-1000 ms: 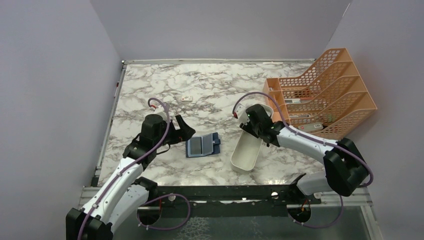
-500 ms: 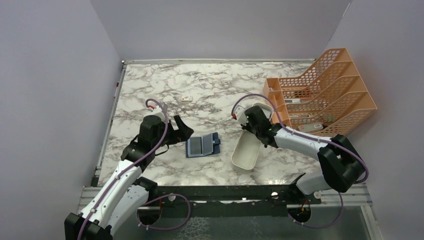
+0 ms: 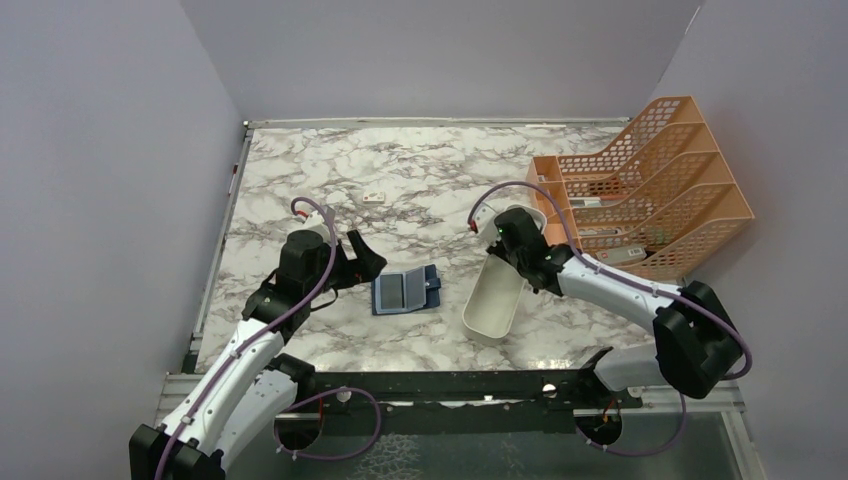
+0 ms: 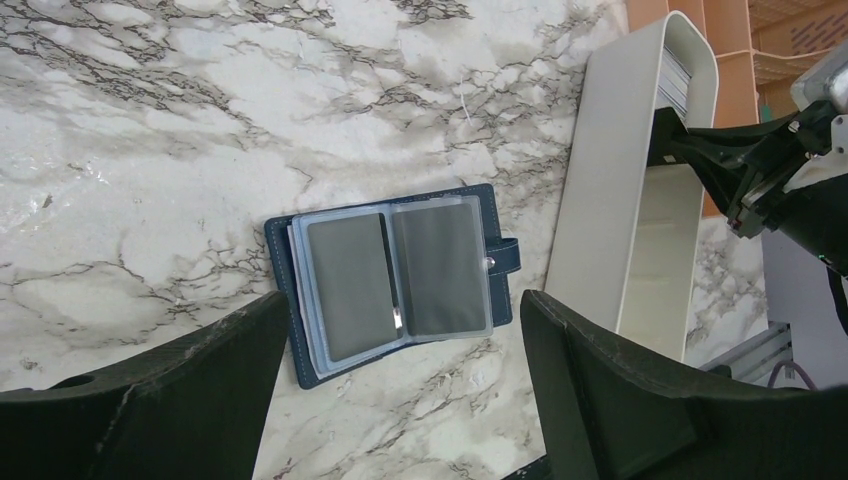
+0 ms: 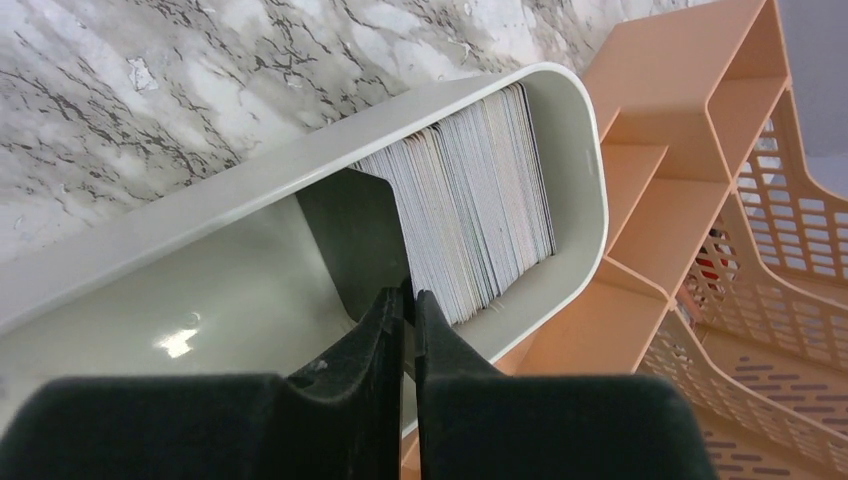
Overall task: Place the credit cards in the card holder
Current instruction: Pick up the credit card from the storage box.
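One change: the right gripper has drawn its jaws in, now pinching the front credit card in the white tray; withdrawal appears next. The left gripper gapes wide above the card holder.

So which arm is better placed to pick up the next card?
The right. The right gripper is inside the white tray, jaws closed on the front card. The left gripper hangs open by the card holder, away from the credit cards.
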